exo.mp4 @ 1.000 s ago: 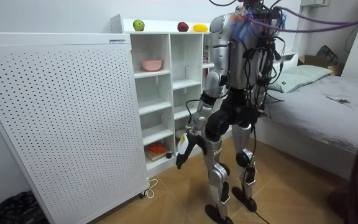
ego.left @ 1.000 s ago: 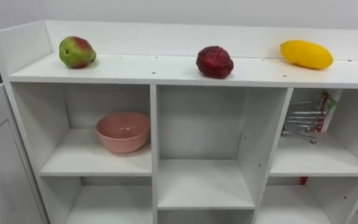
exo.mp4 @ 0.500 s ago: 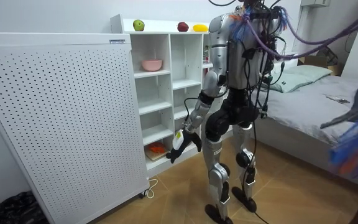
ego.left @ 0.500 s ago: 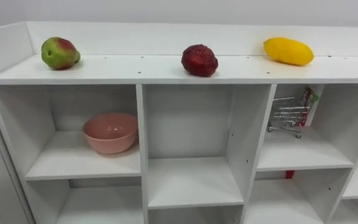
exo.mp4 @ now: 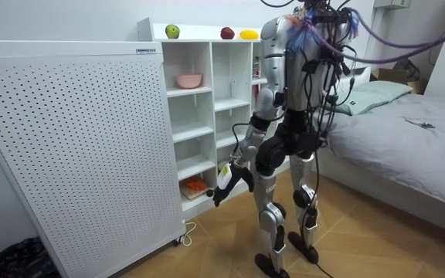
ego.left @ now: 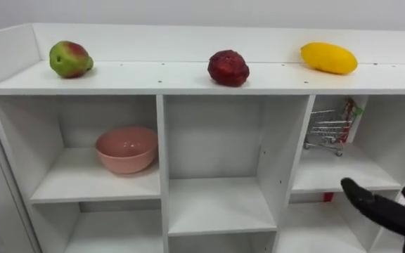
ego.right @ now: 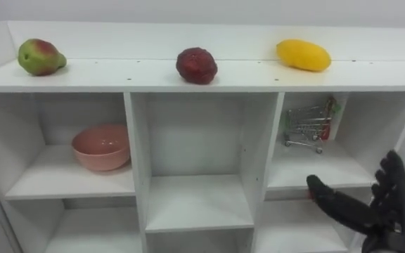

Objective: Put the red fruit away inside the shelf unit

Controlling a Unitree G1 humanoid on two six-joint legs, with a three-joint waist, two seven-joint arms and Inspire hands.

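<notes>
Black right hand (ego.right: 389, 218), edge-cropped, fingers seemingly spread

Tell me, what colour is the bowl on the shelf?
The bowl is pink, clearest in the left eye view.

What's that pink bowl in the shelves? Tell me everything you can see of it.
The pink bowl is round, deep and plain, smooth and matte, perhaps ceramic or plastic. It stands upright, mouth up; what shows of its inside is empty. It rests on the board in the upper left compartment of the white shelf unit, near the right divider.
</notes>
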